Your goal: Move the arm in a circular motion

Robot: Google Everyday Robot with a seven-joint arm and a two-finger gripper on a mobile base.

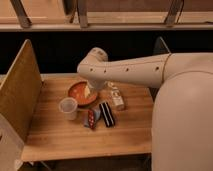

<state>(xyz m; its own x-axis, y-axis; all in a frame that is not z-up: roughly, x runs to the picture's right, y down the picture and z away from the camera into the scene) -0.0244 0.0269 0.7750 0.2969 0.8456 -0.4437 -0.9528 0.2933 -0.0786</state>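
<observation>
Panel: tan perforated board stood upright along the table's left edge.
Table: light wooden tabletop ran from the panel to the right, under the arm.
Cup: white paper cup stood upright, just near-left of the bowl.
Bowl: round orange-red bowl sat mid-table with a pale gripper finger above it.
Gripper: gripper hung at the arm's left end, pointed down over the bowl's right side; mostly hidden by the wrist, open.
Packets: red-and-dark snack packet and dark packet with a white stripe lay side by side, near of the bowl.
Carton: small pale carton lay right of the bowl.
Arm: thick cream-white robot arm reached leftward from a bulky segment filling the right, above the table, bending down at its left end.
</observation>
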